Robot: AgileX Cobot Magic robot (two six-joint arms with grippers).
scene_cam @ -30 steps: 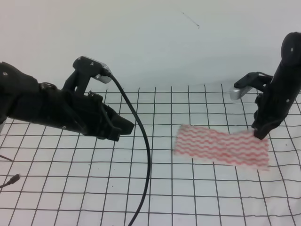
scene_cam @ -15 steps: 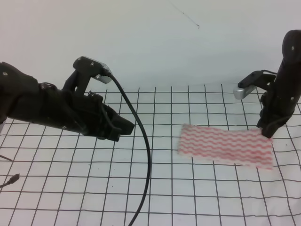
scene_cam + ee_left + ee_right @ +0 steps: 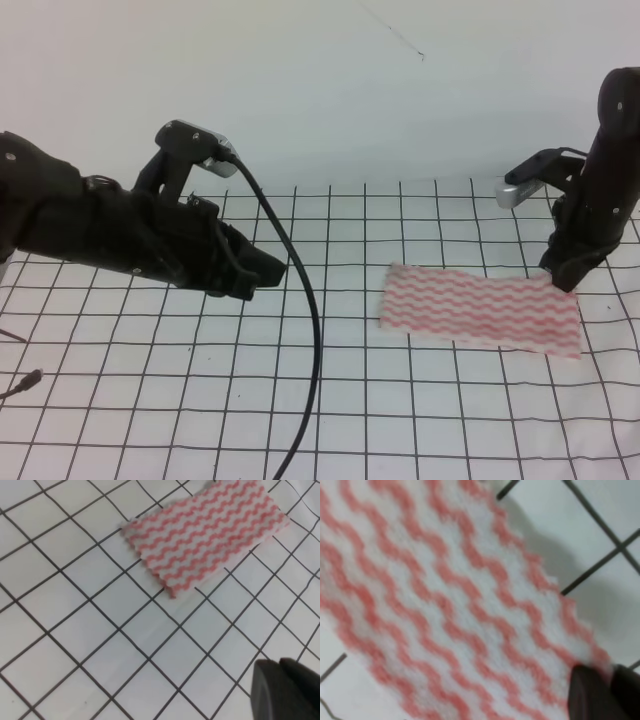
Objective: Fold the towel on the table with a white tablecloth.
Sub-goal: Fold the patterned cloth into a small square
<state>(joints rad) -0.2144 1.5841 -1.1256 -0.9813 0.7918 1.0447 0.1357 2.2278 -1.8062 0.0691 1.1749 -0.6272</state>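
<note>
The thin pink-and-white wavy-striped towel (image 3: 482, 311) has been dragged rightward and is lying flat, folded into a long narrow strip. The black right gripper (image 3: 562, 279) is still pressing its far right corner; grip unclear.

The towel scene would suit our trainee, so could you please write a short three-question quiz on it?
1. True or false: the towel lies flat and unfolded on the tablecloth.
2. Which gripper is at the towel? A) left B) right C) both
3. Fill in: the right gripper is at the towel's far ____ corner in the high view.

Key: 1 false. 2 B; the left gripper hangs well apart from it. 3 right.
</note>
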